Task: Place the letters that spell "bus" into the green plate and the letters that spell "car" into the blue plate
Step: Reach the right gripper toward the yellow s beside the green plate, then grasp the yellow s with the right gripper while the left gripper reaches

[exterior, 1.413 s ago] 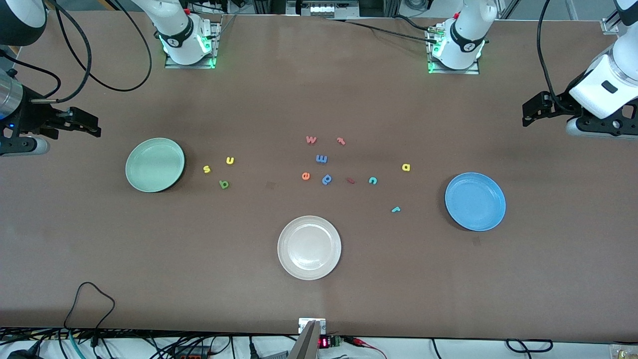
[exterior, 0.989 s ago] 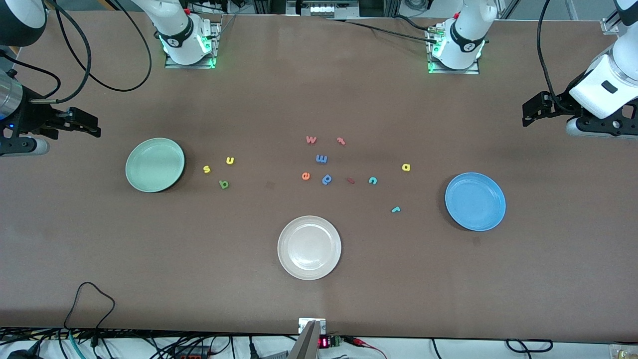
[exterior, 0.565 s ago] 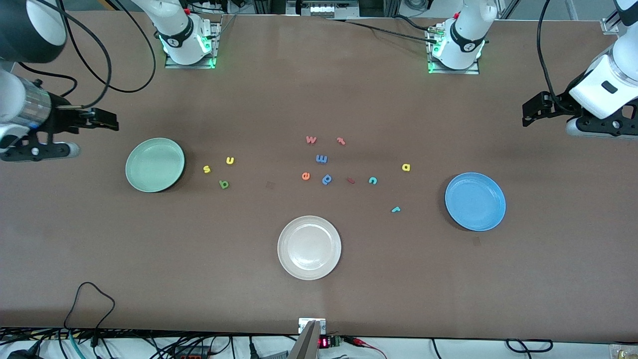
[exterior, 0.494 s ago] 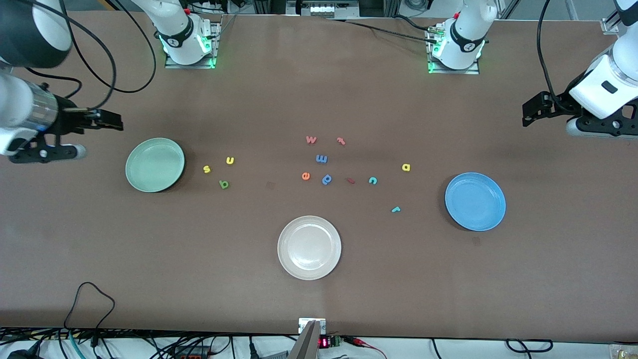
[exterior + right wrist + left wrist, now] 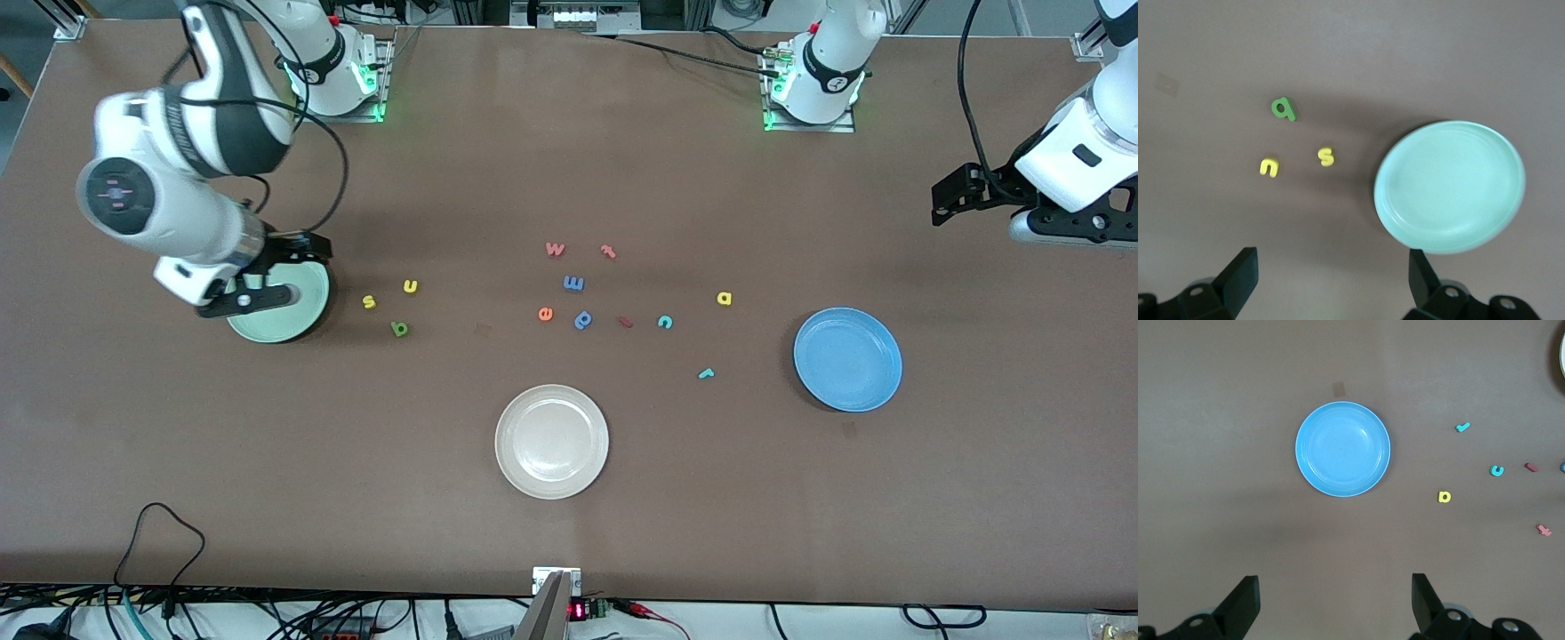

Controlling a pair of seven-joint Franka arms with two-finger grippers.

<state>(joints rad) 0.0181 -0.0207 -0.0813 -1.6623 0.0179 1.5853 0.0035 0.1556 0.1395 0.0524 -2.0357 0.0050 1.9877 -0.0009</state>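
Right gripper (image 5: 307, 253) is held over the green plate (image 5: 289, 324), fingers released and empty; left gripper (image 5: 949, 197) waits, fingers likewise released. Risk noted: tiny yellow "s" (image 5: 369, 302) and "u" (image 5: 410, 285) lie close together, so one may be nudged during pickup.

right gripper (image 5: 307, 252) moved in over the green plate (image 5: 293, 324)

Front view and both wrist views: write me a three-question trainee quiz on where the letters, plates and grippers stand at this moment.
1. True or false: the green plate already holds a letter.
2. Which gripper is over the green plate: A) right gripper B) left gripper?
3. Fill in: of the yellow "a", teal "c" and teal "r", the one nearest the front camera is the teal ___.

Key: 1 false; 2 A; 3 "r". Both grippers are open and empty; the left arm waits beside the blue plate.
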